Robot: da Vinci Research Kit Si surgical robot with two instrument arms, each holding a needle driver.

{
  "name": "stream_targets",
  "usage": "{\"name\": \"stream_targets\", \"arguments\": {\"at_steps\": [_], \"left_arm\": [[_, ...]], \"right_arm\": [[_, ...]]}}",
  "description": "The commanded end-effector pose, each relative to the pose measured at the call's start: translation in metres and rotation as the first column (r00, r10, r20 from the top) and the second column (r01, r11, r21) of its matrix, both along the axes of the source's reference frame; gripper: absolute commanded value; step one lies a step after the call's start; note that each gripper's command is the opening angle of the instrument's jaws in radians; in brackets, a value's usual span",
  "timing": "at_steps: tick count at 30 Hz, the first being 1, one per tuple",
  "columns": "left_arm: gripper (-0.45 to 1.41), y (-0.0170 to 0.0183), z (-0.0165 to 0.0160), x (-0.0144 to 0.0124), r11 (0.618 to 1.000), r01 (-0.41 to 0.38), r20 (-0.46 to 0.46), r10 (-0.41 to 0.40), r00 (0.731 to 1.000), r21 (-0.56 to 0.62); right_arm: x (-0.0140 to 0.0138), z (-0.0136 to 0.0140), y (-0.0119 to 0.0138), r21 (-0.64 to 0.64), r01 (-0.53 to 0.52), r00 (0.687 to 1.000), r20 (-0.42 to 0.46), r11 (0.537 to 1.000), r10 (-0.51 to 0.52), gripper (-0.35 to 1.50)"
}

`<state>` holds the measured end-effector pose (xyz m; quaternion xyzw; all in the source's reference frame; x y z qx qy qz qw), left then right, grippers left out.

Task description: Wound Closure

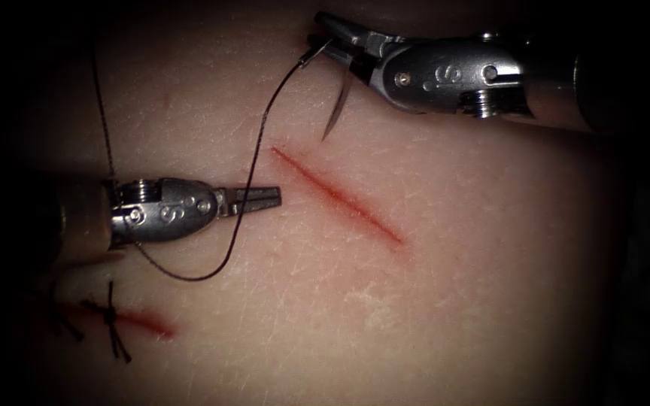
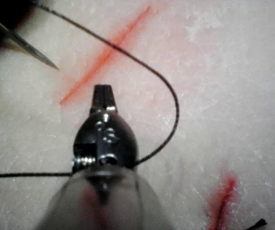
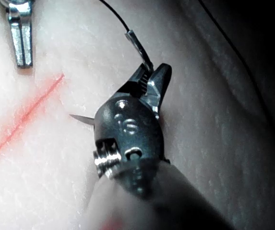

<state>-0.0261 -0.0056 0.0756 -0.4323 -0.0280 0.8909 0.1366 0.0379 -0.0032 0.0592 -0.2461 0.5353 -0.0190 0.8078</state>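
Note:
The tissue (image 1: 445,301) has a red open cut (image 1: 340,197) running diagonally across its middle. My right tool (image 1: 321,30) comes in from the upper right, shut on the curved needle (image 1: 340,105) near its rear end. The needle's tip hangs free just above the cut's upper end, not in the tissue. Dark thread (image 1: 253,165) runs from the needle's rear, loops down past my left tool (image 1: 268,198) and climbs away on the far left. The left tool lies left of the cut, shut on nothing. In the wrist views I see the cut (image 2: 103,55), needle (image 2: 31,48), left tool (image 2: 103,92), right tool (image 3: 154,72) and needle rear (image 3: 138,44).
At the lower left lies an older red cut (image 1: 144,322) with dark knotted stitches (image 1: 112,316) and short cut thread ends. Its red edge (image 2: 223,196) also appears in the left wrist view. The left tool's jaws (image 3: 21,43) appear in the right wrist view beside the cut (image 3: 27,112).

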Motion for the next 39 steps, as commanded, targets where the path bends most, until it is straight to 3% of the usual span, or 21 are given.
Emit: {"name": "stream_targets", "arguments": {"at_steps": [1, 19, 29, 39], "left_arm": [[-0.30, -0.0005, 0.0009, -0.0005, 1.000, 0.003, 0.001, -0.003, 1.000, 0.005], [-0.27, -0.0013, 0.0023, -0.0004, 0.999, -0.013, -0.039, 0.015, 0.999, 0.046], [-0.25, -0.0019, 0.0039, 0.0001, 0.996, -0.004, -0.063, 0.009, 0.998, 0.088], [-0.25, -0.0019, 0.0038, 0.0005, 0.996, 0.000, -0.064, 0.006, 0.998, 0.093]], "right_arm": [[0.0010, 0.0005, -0.0003, -0.003, 0.002, 1.000, -0.002, 1.000, -0.002, -0.35], [0.0010, 0.0007, -0.0010, -0.059, 0.025, 0.998, 0.067, 0.998, -0.022, -0.35], [0.0028, 0.0034, -0.0055, -0.125, 0.071, 0.990, 0.134, 0.990, -0.055, -0.35], [0.0033, 0.0035, -0.0069, -0.123, 0.083, 0.989, 0.131, 0.989, -0.067, -0.35]]}}
